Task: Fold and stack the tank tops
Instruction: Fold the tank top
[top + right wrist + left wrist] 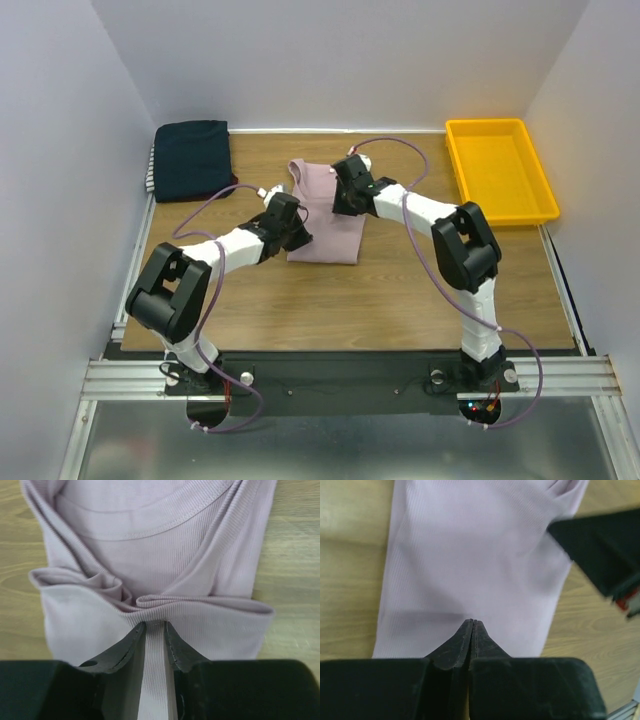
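Note:
A pale pink tank top (330, 235) lies folded crosswise in the middle of the wooden table (400, 290). Its neckline (150, 527) points to the back. My left gripper (301, 239) is low over the cloth's near left part. In the left wrist view its jaws (473, 622) are pressed together over the pink cloth (475, 555), and no cloth shows between them. My right gripper (341, 207) is at the top's upper half, its jaws (155, 625) narrowed on a puckered fold of ribbed pink cloth (200, 605). Folded tank tops, navy uppermost (192, 158), are stacked at the back left.
A yellow plastic tray (537, 195) stands at the back right. White walls close in the table on three sides. A dark blurred shape (600, 550) with a red bit crosses the cloth's far right corner in the left wrist view; I cannot tell what it is.

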`<state>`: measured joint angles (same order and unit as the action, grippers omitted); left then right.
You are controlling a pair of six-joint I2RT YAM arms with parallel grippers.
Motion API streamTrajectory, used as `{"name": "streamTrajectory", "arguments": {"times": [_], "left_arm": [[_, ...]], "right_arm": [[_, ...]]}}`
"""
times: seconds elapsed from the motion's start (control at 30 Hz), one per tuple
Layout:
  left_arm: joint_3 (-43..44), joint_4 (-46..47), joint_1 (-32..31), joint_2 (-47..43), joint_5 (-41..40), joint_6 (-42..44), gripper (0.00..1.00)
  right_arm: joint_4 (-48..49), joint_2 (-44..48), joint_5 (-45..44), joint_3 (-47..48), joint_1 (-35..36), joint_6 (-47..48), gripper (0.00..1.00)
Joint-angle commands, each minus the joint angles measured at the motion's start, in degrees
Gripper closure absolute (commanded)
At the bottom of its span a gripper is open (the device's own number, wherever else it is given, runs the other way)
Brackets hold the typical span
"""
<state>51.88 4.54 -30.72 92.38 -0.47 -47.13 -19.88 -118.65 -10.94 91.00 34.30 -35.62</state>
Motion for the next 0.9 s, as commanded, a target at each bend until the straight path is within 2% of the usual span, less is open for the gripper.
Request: {"name": "streamTrajectory", "arguments": {"times": [0.0, 0.13, 0.3, 0.4, 0.53, 0.67, 0.8, 0.87], "left_arm": [[-2.30, 4.07, -1.27, -0.80, -1.99, -2.70, 0.93], [-5.64, 6.10, -1.80, 0.52, -1.46, -4.54, 0.94], [-7.58, 6.01, -1.89, 0.08, -2.69, -6.12, 0.94], [-8.02, 5.75, -1.89, -0.09, -2.78, -6.92, 0.93], [-6.89, 5.49, -2.33, -2.72, -2.51, -5.87, 0.93], [-2.84, 0.05, -2.85, -7.56, -6.73, -2.70, 0.83], [-0.46, -6.36, -2.24, -10.47, -15.06, -0.33, 0.72], [1.03, -6.29, -1.02, -9.15, -14.22, 1.33, 0.71]], "right_arm": [[1.60, -4.30, 0.74, 6.28, -0.29, 0.72, 0.75], [1.51, -8.96, -0.04, 9.19, -0.90, -0.33, 0.78], [1.51, -8.27, 0.21, 9.19, -1.17, -0.42, 0.77], [1.69, -5.28, 0.39, 8.58, -1.17, 0.63, 0.71], [1.60, 0.15, -1.01, 7.09, -1.08, 2.74, 0.57], [1.51, 6.23, -1.28, 3.58, -0.82, 3.62, 0.55], [1.51, 11.15, -0.40, -4.23, 0.41, 3.27, 0.55], [1.51, 11.86, -0.05, -6.27, 1.02, 3.10, 0.56]]}}
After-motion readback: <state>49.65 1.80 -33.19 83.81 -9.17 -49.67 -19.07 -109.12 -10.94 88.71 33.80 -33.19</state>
